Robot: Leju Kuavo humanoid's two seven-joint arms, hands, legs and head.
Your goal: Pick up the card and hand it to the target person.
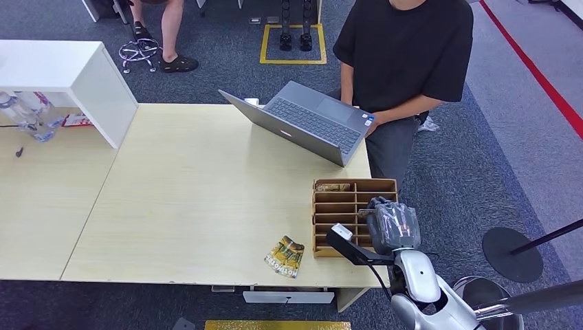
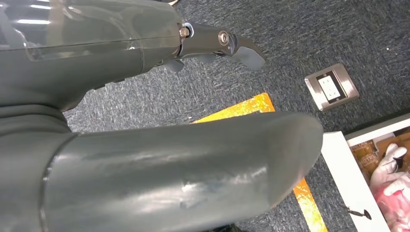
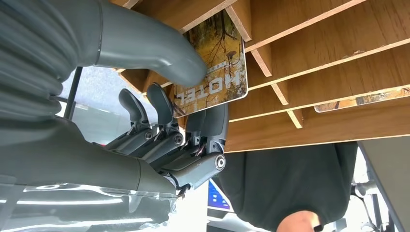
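My right hand hovers over the wooden slotted card box at the table's right front corner. In the right wrist view the right hand pinches a card printed HOTEL between thumb and fingers, right at the box's dividers. The target person, in a black shirt, sits just beyond the box behind an open laptop. My left hand hangs above the carpet, fingers apart and holding nothing.
A small stack of similar cards lies on the table left of the box. One more card sits in the box's far slot. A white box and bottles stand at far left. A second person's legs show at the back.
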